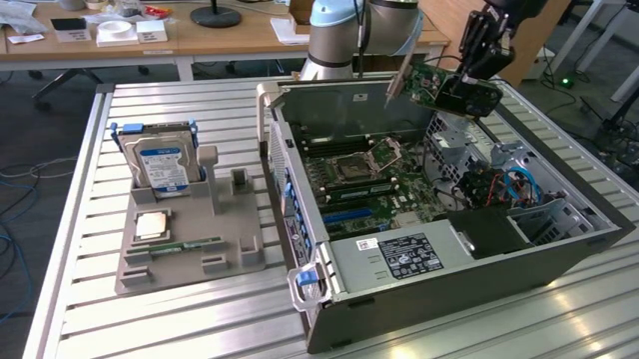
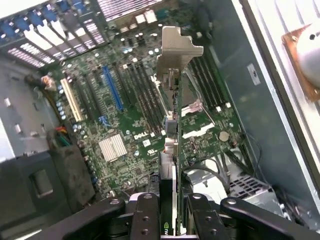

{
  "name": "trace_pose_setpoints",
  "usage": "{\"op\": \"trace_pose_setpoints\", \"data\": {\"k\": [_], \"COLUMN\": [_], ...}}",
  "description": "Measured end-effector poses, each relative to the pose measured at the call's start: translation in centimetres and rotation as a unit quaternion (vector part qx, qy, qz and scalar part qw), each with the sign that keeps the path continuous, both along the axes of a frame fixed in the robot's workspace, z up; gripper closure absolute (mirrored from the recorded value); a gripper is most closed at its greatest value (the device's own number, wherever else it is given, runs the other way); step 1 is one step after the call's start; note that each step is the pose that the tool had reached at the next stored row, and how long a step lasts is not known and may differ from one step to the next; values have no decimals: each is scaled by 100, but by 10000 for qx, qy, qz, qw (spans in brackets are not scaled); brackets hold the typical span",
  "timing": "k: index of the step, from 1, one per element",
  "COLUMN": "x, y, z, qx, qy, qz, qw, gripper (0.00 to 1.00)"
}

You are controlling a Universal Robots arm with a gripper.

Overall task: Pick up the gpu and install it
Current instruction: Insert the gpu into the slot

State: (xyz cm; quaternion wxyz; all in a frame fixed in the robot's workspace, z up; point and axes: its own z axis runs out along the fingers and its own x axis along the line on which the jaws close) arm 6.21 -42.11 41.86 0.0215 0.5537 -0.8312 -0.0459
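My gripper (image 1: pixel 462 93) is shut on the gpu (image 1: pixel 424 81), a thin card with a green circuit face and a silver end bracket. I hold it in the air above the far end of the open computer case (image 1: pixel 559 247). In the wrist view the gpu (image 2: pixel 174 145) stands edge-on between my black fingers (image 2: pixel 145 215), its metal bracket (image 2: pixel 177 47) pointing away from me. Below it lies the green motherboard (image 2: pixel 130 125) with a blue slot (image 2: pixel 112 87) and several black slots. The card hangs clear of the board.
A grey fixture (image 1: pixel 239 217) on the exterior view's left holds a silver hard drive (image 1: pixel 164 164), a processor chip (image 1: pixel 152 224) and a green memory stick (image 1: pixel 190 245). The power supply (image 1: pixel 399 258) fills the case's near end. The robot base (image 1: pixel 349 37) rises behind the case.
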Motion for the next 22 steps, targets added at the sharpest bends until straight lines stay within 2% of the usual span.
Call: {"op": "trace_pose_setpoints", "data": {"k": [4, 7, 15, 22], "x": [0, 0, 0, 0], "y": [0, 0, 0, 0], "z": [-1, -1, -2, -2], "qx": [0, 0, -3, -3], "qy": [0, 0, 0, 0], "qz": [360, 637, 1284, 1315], "qw": [9994, 9980, 9917, 9913], "gripper": [74, 74, 74, 74]}}
